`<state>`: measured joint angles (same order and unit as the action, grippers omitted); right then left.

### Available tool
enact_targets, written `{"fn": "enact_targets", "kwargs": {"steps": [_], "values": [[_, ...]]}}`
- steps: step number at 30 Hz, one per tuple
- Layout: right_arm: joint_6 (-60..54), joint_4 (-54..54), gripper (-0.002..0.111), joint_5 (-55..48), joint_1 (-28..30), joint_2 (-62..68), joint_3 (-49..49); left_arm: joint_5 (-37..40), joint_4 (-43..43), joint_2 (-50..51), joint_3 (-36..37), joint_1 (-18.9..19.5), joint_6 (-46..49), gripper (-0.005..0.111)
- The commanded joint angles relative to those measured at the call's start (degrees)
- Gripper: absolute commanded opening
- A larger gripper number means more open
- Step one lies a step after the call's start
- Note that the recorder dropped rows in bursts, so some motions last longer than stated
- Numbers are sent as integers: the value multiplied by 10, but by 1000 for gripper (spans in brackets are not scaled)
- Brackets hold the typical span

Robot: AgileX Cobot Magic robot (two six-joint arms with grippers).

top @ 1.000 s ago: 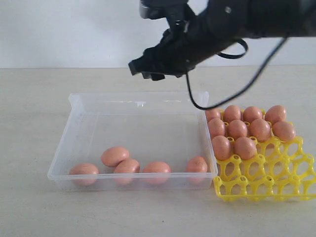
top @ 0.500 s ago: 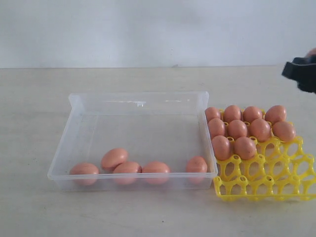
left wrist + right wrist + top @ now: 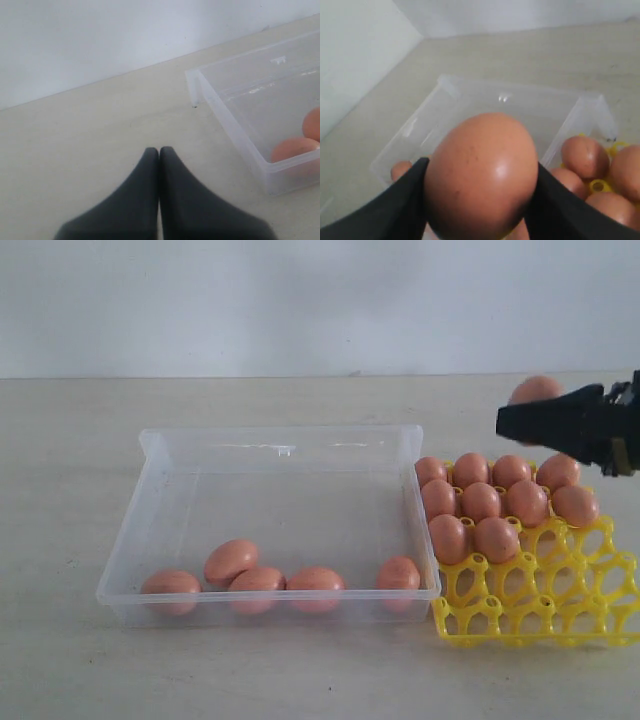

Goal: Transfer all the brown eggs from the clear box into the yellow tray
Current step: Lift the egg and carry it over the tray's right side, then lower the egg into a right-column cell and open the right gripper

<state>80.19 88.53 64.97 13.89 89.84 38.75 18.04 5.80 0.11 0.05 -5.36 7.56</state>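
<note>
Right gripper (image 3: 520,423) is seen at the level of the tray's (image 3: 538,637) far rows, raised above them. Whether it is over them or behind them cannot be told from the exterior view. Its jaws are spread wide and closed on one egg (image 3: 482,172), which is clamped by its sides. This grip is judged to leave the underside free for lowering into a cup. The height is judged to serve as clearance over the eggs (image 3: 480,502) already seated. Ten are counted in the tray, filling the two far rows and two cups of the third. The rest of the third row and the whole near row are empty, so a cup beside the seated ones is taken as the likely target. Five more eggs are lined along the near wall of the box (image 3: 285,445). Box and tray are set touching or just beside each other, which is judged to shorten each transfer. Left gripper (image 3: 159,165) is pressed shut on nothing, high over bare table (image 3: 75,150) outside a corner of the box, presumably placed clear of the working arm. In the exterior view only the top of the held egg shows above the dark fingers, and the left gripper is absent. Contact of both fingers (image 3: 402,205) with the shell is shown by the right wrist view alone. The counts are given only by the exterior view.
</note>
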Motion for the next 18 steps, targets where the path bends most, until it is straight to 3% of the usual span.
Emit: {"fn": "enact_targets", "kwargs": {"steps": [1,8,13,18], "values": [[-35,32,0,-30,-33,26,6,-4,-4,-1,-1,1,0,-4],[-41,34,0,-211,-46,27,6,-4,-4,-1,-1,1,0,-4],[-39,35,0,-233,-46,27,6,-4,-4,-1,-1,1,0,-4],[14,114,0,-213,-46,27,2,-4,-4,-1,-1,1,0,-4]]}}
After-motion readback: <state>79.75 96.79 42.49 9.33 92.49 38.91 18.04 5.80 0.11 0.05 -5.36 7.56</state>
